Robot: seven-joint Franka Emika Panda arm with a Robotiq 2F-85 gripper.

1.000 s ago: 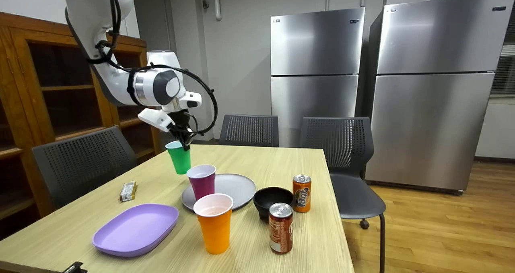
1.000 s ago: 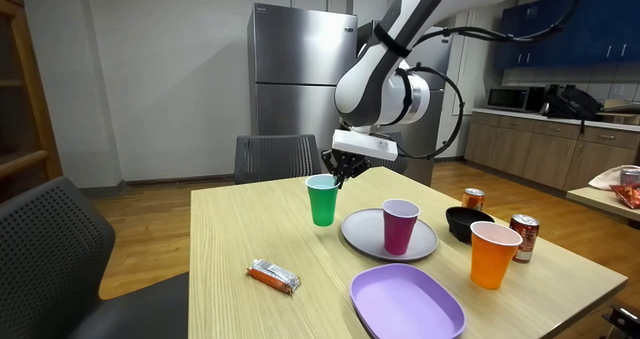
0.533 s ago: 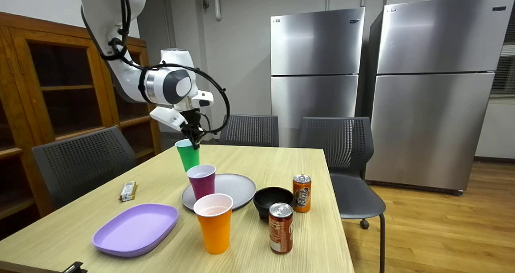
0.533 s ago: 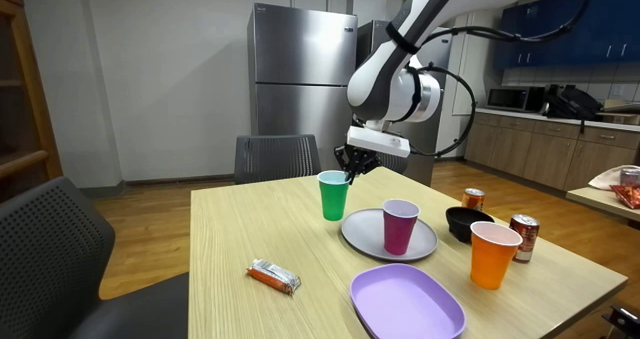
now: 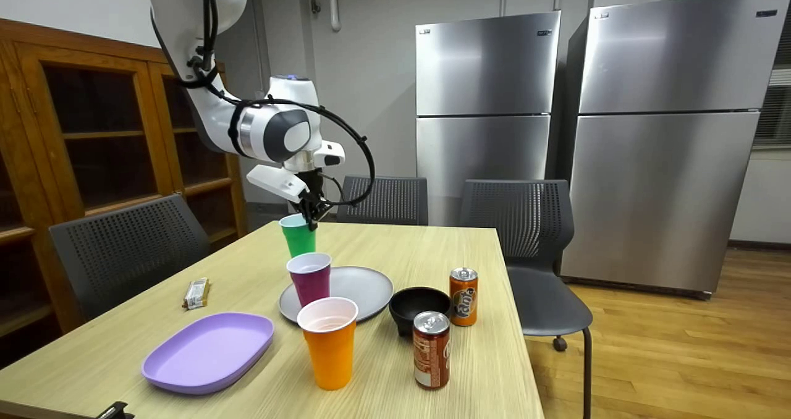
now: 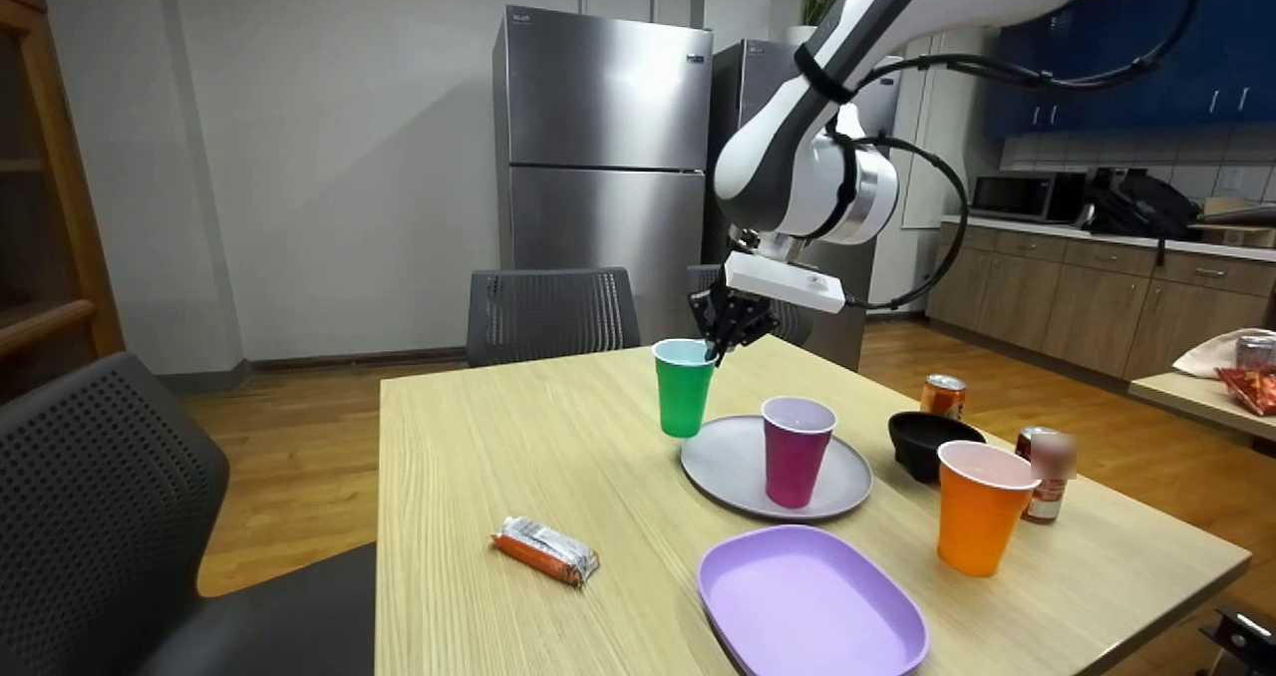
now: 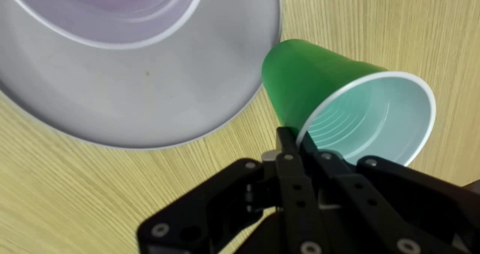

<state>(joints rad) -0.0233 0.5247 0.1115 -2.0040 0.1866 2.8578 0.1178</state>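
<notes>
Two steel refrigerators (image 5: 485, 91) and a wooden cabinet (image 5: 162, 128) stand back from a pale wood-grain tabletop (image 6: 478, 457). The jaws are clenched on the rim of a green cup (image 6: 684, 392), pinching its wall from inside and out, so the hold is made; letting go is not yet done. The cup seems to hang just off the surface, beside a grey plate (image 7: 157, 96); in the wrist view its base overlaps the plate's edge, though whether they touch I cannot tell. It is green outside and pale mint within, with a white lip and fine ridges inside, roughly upright, mouth up; its floor is hidden. A purple cup (image 6: 796, 462) stands on the plate. Nearby are an orange cup (image 5: 330, 351), a lilac tray (image 5: 210, 351), a black bowl (image 5: 409, 304), an orange can (image 5: 463, 298), a red-brown can (image 5: 431, 354) and a wrapped bar (image 6: 545, 551).
</notes>
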